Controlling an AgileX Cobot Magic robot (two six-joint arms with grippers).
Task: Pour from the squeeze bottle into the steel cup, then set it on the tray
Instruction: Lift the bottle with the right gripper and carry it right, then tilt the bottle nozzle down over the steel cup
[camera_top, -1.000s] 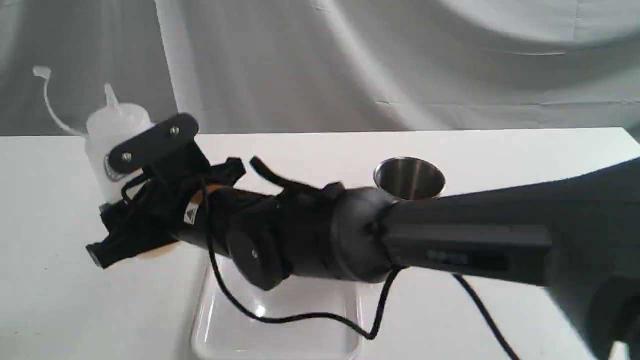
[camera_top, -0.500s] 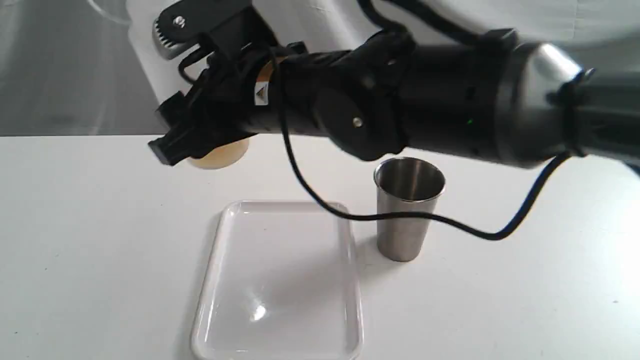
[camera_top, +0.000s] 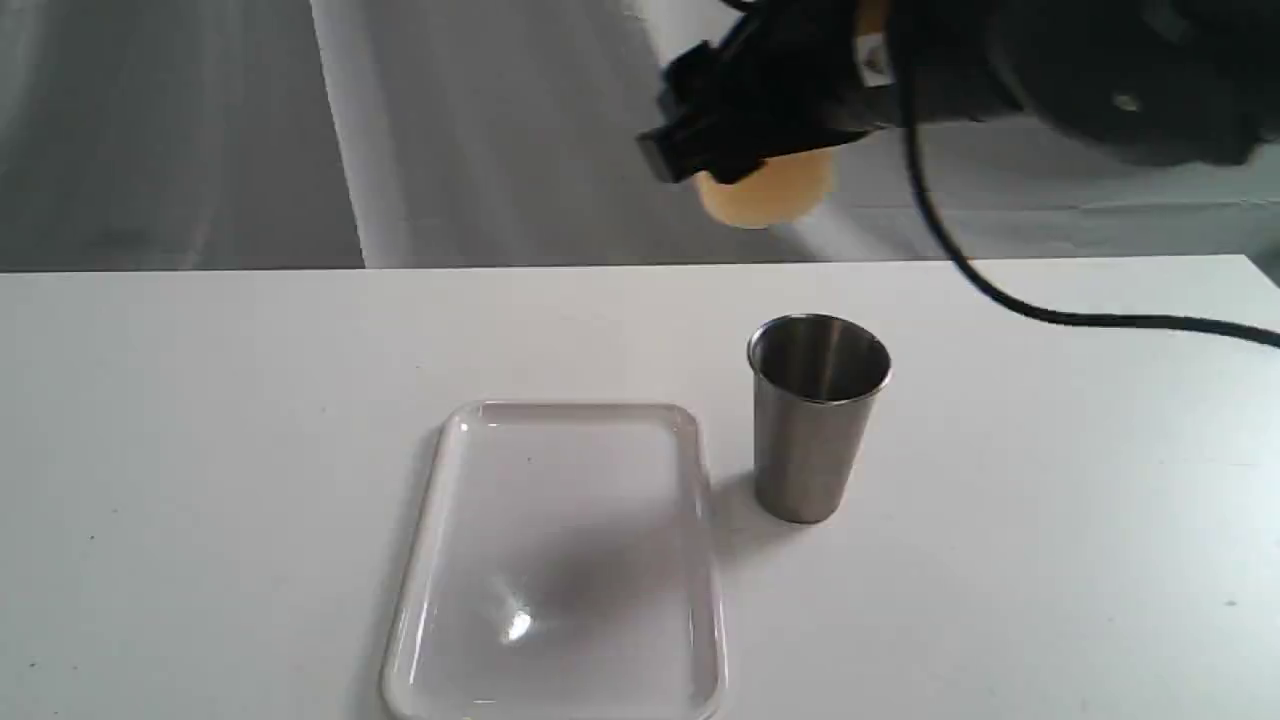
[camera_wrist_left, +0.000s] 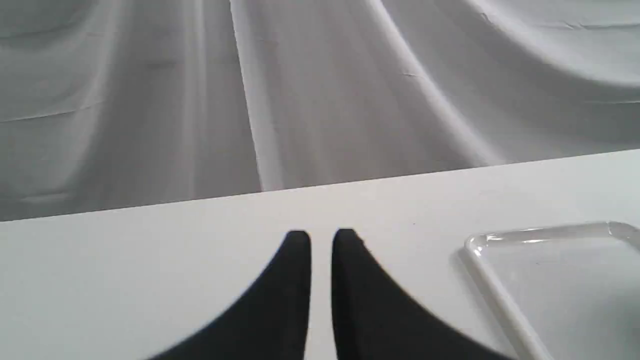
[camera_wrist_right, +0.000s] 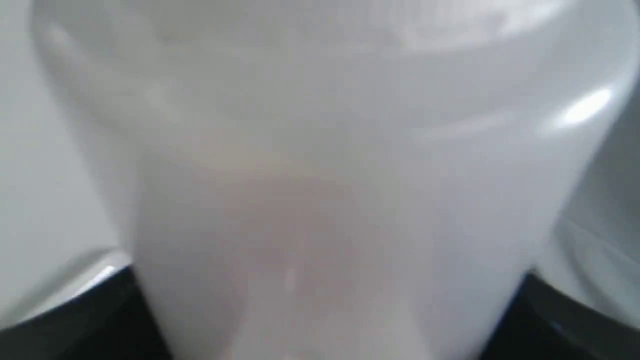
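Note:
My right gripper (camera_top: 748, 118) hangs high at the top of the exterior view, shut on the squeeze bottle (camera_top: 768, 192). Only the bottle's amber-filled bottom shows below the black fingers; its nozzle is out of frame. In the right wrist view the whitish bottle (camera_wrist_right: 330, 150) fills the picture between the two black fingers (camera_wrist_right: 75, 320). The steel cup (camera_top: 818, 420) stands upright on the table, below the bottle and slightly to its right. The clear tray (camera_top: 452, 470) lies left of the cup with nothing on it. My left gripper (camera_wrist_left: 321, 241) hovers low over the table, jaws together and holding nothing, beside the tray (camera_wrist_left: 500, 295).
A white table (camera_top: 200, 450) carries the cup and tray. Grey draped cloth (camera_top: 480, 130) hangs behind it. A black cable (camera_top: 1050, 315) from the right arm trails through the air above the table's far right.
The right arm has lifted the bottle off the table at the left and carried it up and to the right, to above the cup. Cup and tray have not moved.

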